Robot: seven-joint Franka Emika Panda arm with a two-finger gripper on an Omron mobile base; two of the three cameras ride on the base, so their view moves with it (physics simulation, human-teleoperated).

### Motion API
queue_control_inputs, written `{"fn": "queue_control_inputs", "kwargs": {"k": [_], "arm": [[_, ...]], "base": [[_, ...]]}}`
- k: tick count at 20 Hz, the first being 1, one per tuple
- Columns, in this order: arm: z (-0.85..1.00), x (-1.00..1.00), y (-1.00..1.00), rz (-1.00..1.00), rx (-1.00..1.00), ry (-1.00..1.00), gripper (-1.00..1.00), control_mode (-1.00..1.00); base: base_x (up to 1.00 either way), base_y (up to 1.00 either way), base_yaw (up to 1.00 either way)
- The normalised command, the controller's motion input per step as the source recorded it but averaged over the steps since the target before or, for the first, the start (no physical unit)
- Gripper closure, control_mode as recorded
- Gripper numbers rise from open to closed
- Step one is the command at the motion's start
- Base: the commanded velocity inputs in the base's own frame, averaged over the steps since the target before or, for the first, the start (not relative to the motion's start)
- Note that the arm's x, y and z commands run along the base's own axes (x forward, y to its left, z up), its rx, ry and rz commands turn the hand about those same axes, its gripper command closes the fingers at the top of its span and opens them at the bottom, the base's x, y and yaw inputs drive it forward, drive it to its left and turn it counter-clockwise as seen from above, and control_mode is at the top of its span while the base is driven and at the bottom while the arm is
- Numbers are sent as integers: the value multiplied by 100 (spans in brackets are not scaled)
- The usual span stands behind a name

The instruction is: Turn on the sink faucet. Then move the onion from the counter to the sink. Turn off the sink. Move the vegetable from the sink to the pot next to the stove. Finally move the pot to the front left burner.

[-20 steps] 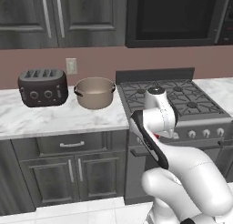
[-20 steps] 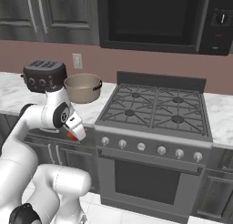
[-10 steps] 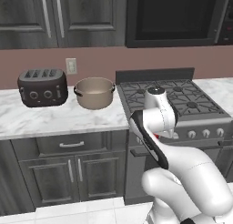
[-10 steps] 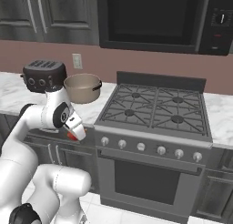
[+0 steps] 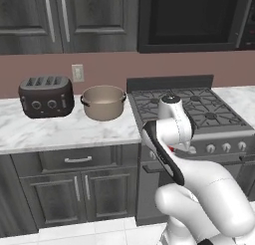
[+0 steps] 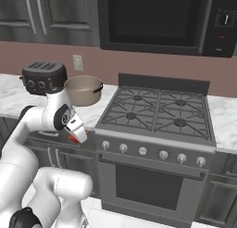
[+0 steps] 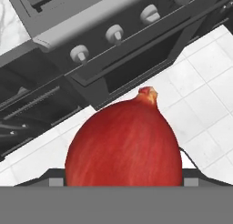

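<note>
The onion [image 7: 123, 141], a glossy red ball with a small stem tip, sits between my fingers in the hand view, and my gripper [image 7: 123, 180] is shut on it. From the base cameras a sliver of the red onion [image 5: 172, 149] [image 6: 72, 138] peeks out under the hand, held below the counter's edge in front of the stove [image 6: 157, 112]. The tan pot [image 5: 103, 102] [image 6: 83, 89] stands on the marble counter [image 5: 60, 132] just left of the stove [image 5: 209, 109], apart from the hand. The front left burner [image 6: 131, 116] carries nothing. The sink and its faucet are out of view.
A dark toaster [image 5: 46, 95] [image 6: 43, 76] stands on the counter left of the pot. Stove knobs [image 7: 113, 34] and the oven door handle run above the onion in the hand view, with white floor tiles [image 7: 200, 82] beyond. Dark cabinets [image 5: 79, 184] fill the space under the counter.
</note>
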Motion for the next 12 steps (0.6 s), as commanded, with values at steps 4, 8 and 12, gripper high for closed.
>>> {"fn": "queue_control_inputs", "kwargs": {"k": [4, 8, 12], "arm": [[0, 0, 0, 0, 0, 0, 100, 100], [0, 0, 0, 0, 0, 0, 100, 100], [0, 0, 0, 0, 0, 0, 100, 100]], "base": [[30, -20, 0], [30, -18, 0], [24, -16, 0]]}}
